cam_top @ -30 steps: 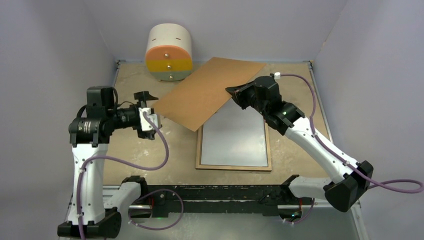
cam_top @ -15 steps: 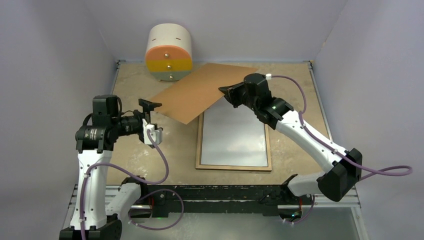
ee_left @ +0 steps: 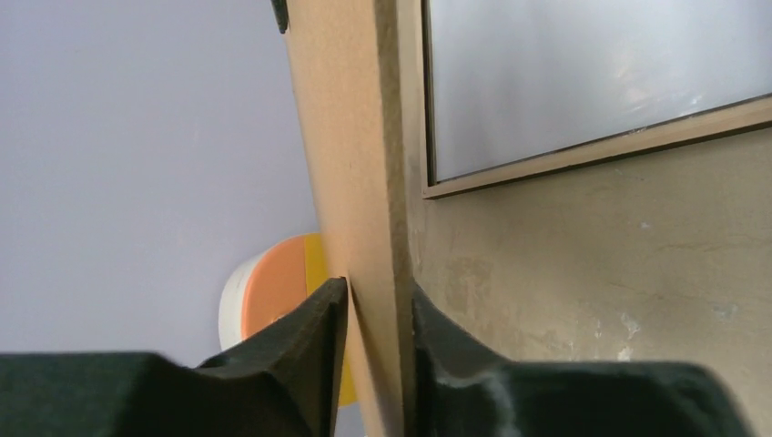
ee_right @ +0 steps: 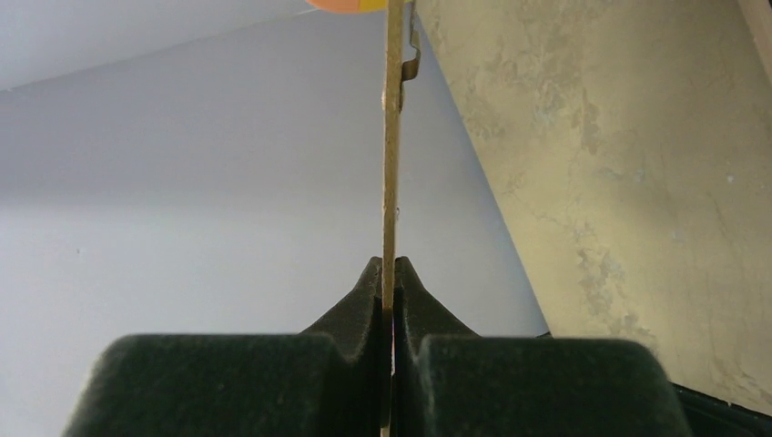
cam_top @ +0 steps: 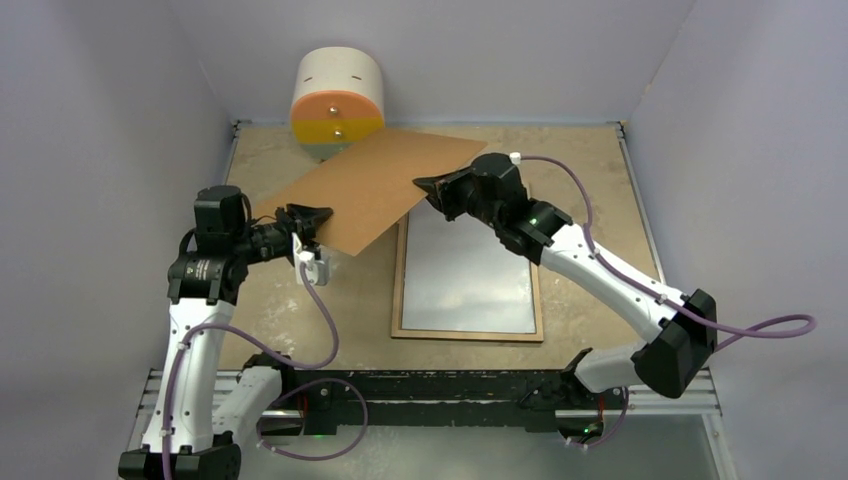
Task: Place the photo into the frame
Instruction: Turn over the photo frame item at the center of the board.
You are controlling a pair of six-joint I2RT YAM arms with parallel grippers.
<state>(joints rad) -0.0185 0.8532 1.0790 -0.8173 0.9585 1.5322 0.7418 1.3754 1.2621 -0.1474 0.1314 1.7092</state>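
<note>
Change since earlier frames: backing board (cam_top: 370, 185) carried leftward, uncovering more of the frame's far end; the left gripper (cam_top: 318, 213), formerly clear of the board, has now reached its near-left corner.
Frame (cam_top: 466, 334): lies flat on the table (cam_top: 580, 190), centre-right, light-brown wood side up, so that it can be loaded from behind.
Pane (cam_top: 468, 285): pale grey sheet filling the frame opening.
Photo: not identified with certainty; the grey sheet may be bare glass or the photo's reverse, and the top view does not settle it.
Board, position: raised off the table and tilted, overlapping only the frame's far-left corner. Probably held aside to keep the opening free.
Right gripper (cam_top: 425, 187): jaws clamped on the board's right edge; the wrist view shows the thin board pinched edge-on between both pads.
Left gripper, state: fingers closing on either face of the board, not yet both touching it. Judged a second hold, since one pinch leaves so wide a sheet liable to sag or swing.
Step in hand: shifting the board away from the frame.
Container (cam_top: 337, 100): white, round-topped, orange and yellow front; stands at the far edge just behind the board.
</note>
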